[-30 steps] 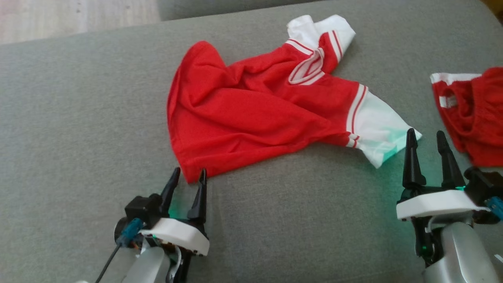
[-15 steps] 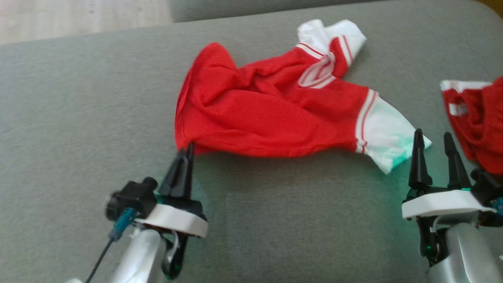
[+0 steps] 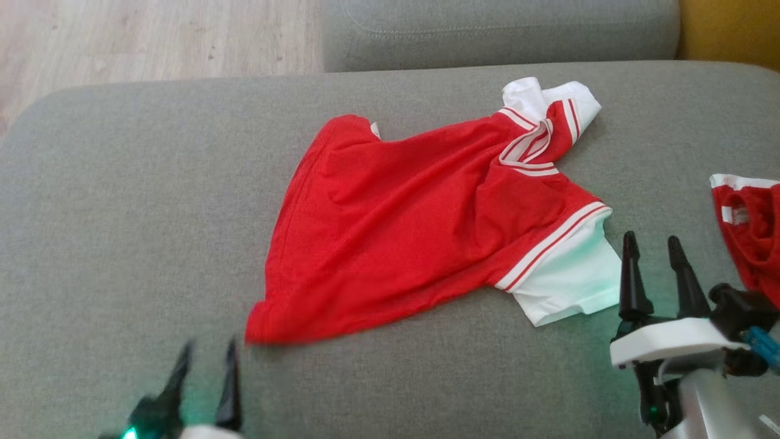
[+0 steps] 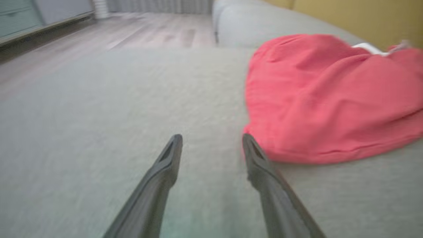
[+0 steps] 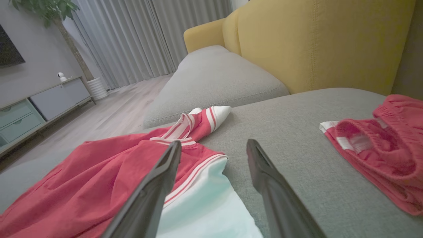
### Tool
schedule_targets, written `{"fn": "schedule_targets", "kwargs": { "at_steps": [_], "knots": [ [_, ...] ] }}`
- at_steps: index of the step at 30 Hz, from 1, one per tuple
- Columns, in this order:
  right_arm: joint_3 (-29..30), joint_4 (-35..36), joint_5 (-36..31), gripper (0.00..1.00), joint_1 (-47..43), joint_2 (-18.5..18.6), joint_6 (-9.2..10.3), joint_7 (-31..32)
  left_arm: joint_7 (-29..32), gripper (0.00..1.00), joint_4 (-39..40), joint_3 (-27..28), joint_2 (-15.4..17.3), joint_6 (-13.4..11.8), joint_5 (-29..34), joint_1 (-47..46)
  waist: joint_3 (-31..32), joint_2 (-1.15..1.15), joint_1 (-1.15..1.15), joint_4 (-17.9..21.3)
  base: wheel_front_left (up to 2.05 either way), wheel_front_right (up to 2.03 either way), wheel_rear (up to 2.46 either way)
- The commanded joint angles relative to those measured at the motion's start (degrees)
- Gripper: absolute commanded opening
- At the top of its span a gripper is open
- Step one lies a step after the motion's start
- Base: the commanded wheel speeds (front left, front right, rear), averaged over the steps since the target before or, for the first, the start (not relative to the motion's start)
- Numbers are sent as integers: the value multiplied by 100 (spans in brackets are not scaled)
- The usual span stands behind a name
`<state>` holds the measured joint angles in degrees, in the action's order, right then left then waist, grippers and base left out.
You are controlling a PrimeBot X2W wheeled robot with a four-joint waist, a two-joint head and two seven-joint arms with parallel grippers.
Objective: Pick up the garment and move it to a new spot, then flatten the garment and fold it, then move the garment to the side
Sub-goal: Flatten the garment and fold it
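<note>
Sofa (image 3: 122, 213): shirt (image 3: 396, 225) corner nr L pincer (image 3: 208, 344).

Lighting is soft and even; the garment (image 3: 396, 231) casts only faint shadows on the cushion (image 3: 122, 213). A green glow tints the cushion beside the left gripper (image 3: 208, 343) and right gripper (image 3: 651, 238), and the white sleeve (image 3: 567, 280). Head view: left gripper blurred. Left wrist view: blurred throughout. Right wrist view: sharp.
</note>
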<state>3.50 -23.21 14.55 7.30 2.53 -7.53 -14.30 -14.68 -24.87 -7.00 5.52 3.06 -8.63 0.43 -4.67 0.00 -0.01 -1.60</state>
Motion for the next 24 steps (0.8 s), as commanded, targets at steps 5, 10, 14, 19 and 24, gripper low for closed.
{"fn": "schedule_targets", "kwargs": {
  "at_steps": [5, 10, 14, 19, 24],
  "knots": [
    [-369, 230, -648, 100, 23, 35, 4, -70, -32, 100, 118, 672, -192, -171, -284, -202, 48, 0, 1, -9, 0, 0, 0],
    [-529, 160, -1170, 100, -48, 35, 4, -70, -32, 100, 83, 569, -252, -67, -272, -426, 61, 0, 1, 14, 0, 0, 0],
    [-577, 87, -1249, 100, -43, 35, 4, -70, -32, 100, 27, 419, -261, -86, -378, -523, 54, 0, 1, 79, 0, 0, 0],
    [-602, -7, -1262, 100, -3, 35, 4, -70, -32, 100, -51, 220, -263, -88, -513, -549, 2, 0, 1, 138, 0, 0, 0],
    [-575, -135, -1179, 100, 51, 35, 4, -70, -32, 100, -404, -41, -263, 100, -878, -629, -138, 0, 1, 178, 0, 0, 0]
  ]
}}
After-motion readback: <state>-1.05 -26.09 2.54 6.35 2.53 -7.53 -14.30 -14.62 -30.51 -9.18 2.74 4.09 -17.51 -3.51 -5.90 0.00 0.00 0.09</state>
